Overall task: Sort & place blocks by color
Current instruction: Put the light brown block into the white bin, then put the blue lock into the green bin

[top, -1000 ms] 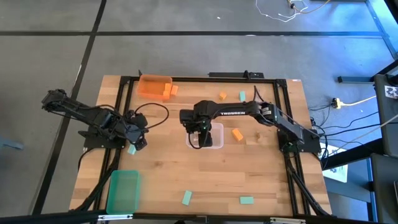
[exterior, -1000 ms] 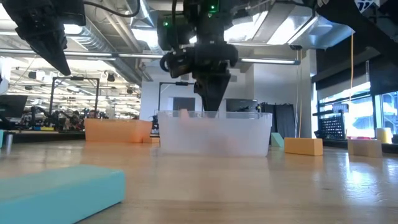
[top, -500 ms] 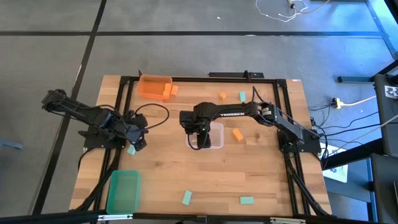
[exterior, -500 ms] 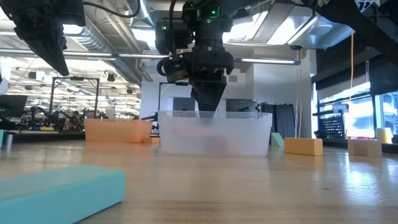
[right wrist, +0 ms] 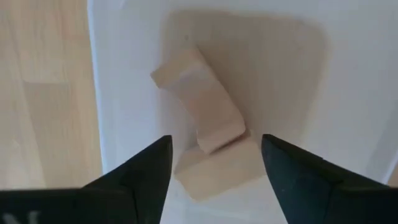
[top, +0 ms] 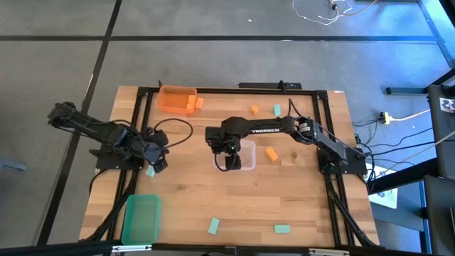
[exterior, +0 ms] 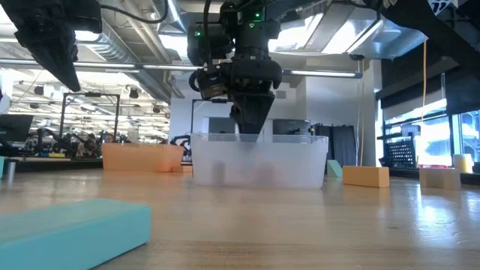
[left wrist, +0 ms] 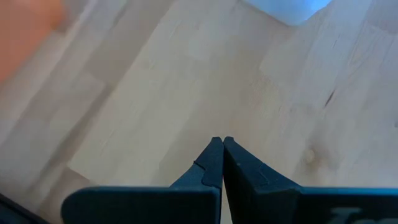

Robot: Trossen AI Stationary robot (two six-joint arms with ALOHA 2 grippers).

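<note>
Now your right claw (right wrist: 214,163) hangs spread and empty over the clear bin (top: 247,162) mid-counter; the tan blocks (right wrist: 202,121) have just landed inside, so that drop is done. Your left claw (left wrist: 217,152) waits pinched shut, far left.

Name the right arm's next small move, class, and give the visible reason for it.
Probably lift the right claw straight up out of the clear bin: it is open, and two tan blocks lie loose on the bin floor, so nothing there needs holding.
</note>
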